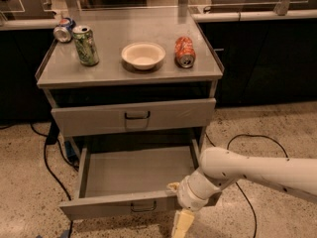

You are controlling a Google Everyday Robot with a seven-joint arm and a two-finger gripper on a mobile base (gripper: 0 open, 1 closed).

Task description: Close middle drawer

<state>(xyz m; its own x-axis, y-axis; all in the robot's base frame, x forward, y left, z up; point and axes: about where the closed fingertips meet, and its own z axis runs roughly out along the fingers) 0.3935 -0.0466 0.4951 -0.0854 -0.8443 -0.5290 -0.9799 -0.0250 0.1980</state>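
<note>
Down at the bottom edge of my view, the claw (181, 225) hangs just in front of the middle drawer (114, 206), pointing at the floor, and it is open. That drawer is pulled well out of the cart (129, 81) toward me, its pale bottom open to view, under the closed drawer with the taller front (89, 120). What matters for my push: the low front panel runs left to right, and the claw sits on its near side, to the right of the small loop handle (143, 208), with the arm (257, 170) crossing the panel's right end. The cart body lies straight beyond, so I judge the move to be a shove away from me, square to that panel; being off-centre to the right, it could skew the drawer
</note>
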